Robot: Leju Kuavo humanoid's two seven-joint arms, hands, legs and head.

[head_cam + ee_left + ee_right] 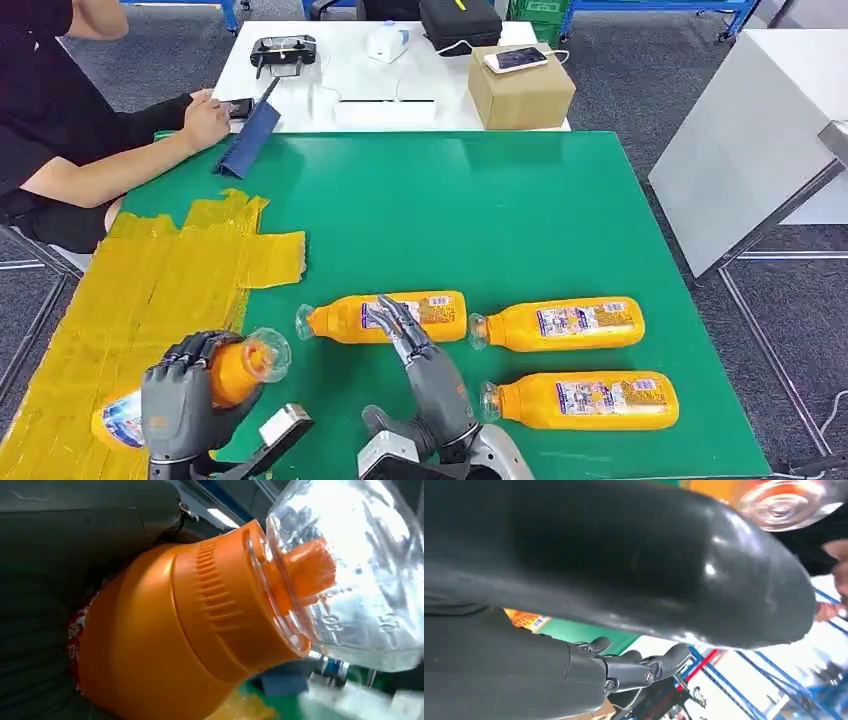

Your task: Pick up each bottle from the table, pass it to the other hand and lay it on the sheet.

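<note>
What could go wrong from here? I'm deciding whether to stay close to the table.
1. The left hand grips its bottle above the yellow sheet's near edge; laid down carelessly, it might roll off.
2. The right hand is open with its fingers reaching over the leftmost lying bottle; a nudge might roll it toward the other two.

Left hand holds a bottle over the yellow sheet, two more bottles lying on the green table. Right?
Not quite: the head view shows three bottles lying on the green table, not two. The left hand does hold a bottle over the yellow sheet.
</note>
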